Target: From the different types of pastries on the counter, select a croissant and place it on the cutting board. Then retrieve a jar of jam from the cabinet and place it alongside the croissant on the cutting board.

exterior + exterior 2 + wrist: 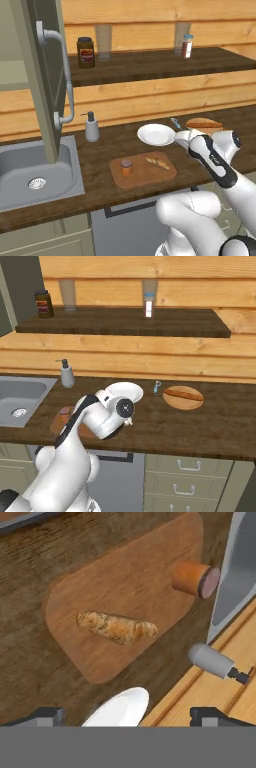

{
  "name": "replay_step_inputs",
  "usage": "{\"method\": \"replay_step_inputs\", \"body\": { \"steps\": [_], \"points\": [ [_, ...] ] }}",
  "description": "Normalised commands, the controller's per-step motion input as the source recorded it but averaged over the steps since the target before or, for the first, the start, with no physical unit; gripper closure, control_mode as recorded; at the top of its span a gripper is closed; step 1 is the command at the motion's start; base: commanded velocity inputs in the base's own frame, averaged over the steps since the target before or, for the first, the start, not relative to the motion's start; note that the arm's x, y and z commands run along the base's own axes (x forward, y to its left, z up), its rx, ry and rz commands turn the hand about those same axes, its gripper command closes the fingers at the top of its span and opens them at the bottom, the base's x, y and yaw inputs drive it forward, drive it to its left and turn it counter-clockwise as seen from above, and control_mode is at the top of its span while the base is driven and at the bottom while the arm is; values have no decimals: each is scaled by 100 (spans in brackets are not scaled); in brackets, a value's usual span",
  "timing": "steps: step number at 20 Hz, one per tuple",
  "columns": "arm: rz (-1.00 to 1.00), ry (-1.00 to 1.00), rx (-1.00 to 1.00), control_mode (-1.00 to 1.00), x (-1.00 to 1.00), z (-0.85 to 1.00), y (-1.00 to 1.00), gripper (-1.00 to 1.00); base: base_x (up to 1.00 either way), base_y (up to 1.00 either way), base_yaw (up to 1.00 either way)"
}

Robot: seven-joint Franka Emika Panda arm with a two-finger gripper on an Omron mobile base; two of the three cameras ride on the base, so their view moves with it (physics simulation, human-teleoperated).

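On the cutting board (pixel 142 172), croissant (pixel 158 163) and jam jar (pixel 126 167) are both sitting, with the fingers (pixel 127 714) hanging released and empty above.

The board is lying near the tabletop's (pixel 100 192) front edge, just beside the sink (pixel 30 175). The single croissant is resting toward the board's right end, its long axis running roughly along the board; the single jar is standing upright at the left end, apart from it. In the hand view both are lying ahead of the spread fingers, the croissant nearer. One white plate (pixel 156 134) is sitting behind the board, one soap dispenser (pixel 91 127) by the sink, one baguette on a round wooden board. Judging by this, both placements look done.
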Motion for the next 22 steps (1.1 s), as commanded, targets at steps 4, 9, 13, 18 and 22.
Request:
{"method": "replay_step_inputs", "body": {
  "steps": [4, 9, 13, 18, 22],
  "points": [
    [-31, 0, -5, -100, -71, 0, -67, -100, 0, 0, 0],
    [-38, 4, 0, -100, -36, 0, -42, -100, 0, 0, 0],
    [-33, 5, 0, -100, 0, -19, -19, -100, 0, 0, 0],
    [-37, 26, -3, -100, -13, -2, -43, -100, 0, 0, 0],
    [-32, 29, -1, -100, -33, -1, -57, -100, 0, 0, 0]
  ]
}}
